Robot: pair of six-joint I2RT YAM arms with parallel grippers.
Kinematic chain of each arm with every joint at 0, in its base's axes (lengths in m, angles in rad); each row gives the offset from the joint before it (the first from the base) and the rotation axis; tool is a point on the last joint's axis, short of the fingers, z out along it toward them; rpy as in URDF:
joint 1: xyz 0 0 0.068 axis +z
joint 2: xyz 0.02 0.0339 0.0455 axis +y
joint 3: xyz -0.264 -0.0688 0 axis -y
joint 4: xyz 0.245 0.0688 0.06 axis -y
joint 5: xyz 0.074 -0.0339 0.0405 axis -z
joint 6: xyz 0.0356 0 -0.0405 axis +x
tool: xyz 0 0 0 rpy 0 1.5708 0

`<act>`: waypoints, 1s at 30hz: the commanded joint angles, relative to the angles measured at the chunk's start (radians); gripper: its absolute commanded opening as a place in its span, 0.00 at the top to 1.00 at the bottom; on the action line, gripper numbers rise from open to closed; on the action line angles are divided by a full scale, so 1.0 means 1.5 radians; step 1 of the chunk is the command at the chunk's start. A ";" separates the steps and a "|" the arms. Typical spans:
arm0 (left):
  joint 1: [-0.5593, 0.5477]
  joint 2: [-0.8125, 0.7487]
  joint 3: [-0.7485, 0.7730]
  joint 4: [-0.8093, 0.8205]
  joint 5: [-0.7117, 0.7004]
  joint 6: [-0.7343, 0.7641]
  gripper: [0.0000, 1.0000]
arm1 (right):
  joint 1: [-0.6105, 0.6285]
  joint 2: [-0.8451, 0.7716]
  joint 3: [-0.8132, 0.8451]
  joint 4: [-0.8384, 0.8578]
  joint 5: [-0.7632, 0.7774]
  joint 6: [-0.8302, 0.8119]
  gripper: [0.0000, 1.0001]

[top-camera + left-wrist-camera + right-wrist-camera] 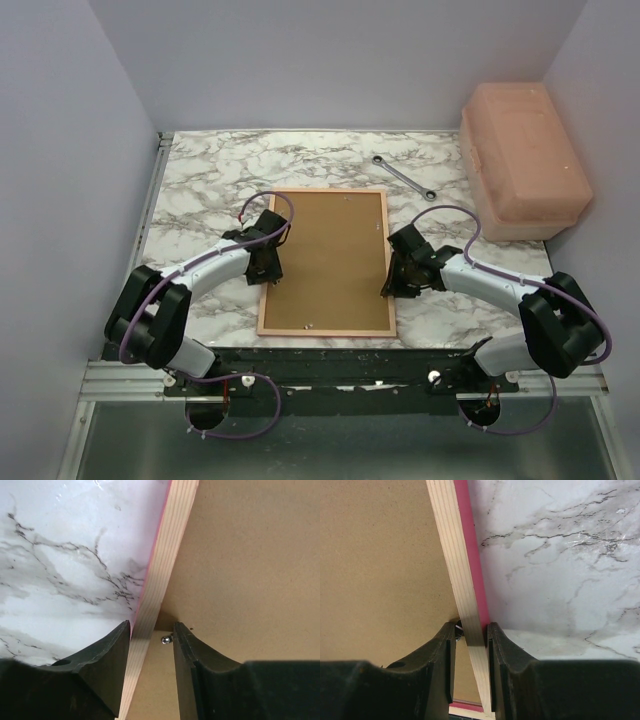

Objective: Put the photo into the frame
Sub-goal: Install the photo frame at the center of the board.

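The frame [325, 330] is laid face-down on the table [200, 190] with the backing panel [325, 255] seated in it, its right rail clamped by the right gripper [471, 626], seemingly as an anchor, while the left gripper [151, 626] is spread astride the left rail; no photo is seen.

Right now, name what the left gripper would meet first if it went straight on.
Probably the frame: its pale wood rail lies between the open jaws of the left gripper; depth is hard to judge.
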 commanded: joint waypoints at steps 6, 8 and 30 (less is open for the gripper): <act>0.011 0.027 0.014 0.020 -0.035 0.006 0.65 | 0.005 0.053 -0.033 -0.013 0.037 -0.013 0.97; 0.011 0.022 0.013 0.030 -0.020 0.016 0.58 | 0.005 0.053 -0.033 -0.012 0.037 -0.013 0.97; 0.002 0.011 0.016 -0.012 -0.001 0.130 0.38 | 0.005 0.050 -0.030 -0.017 0.034 -0.014 0.97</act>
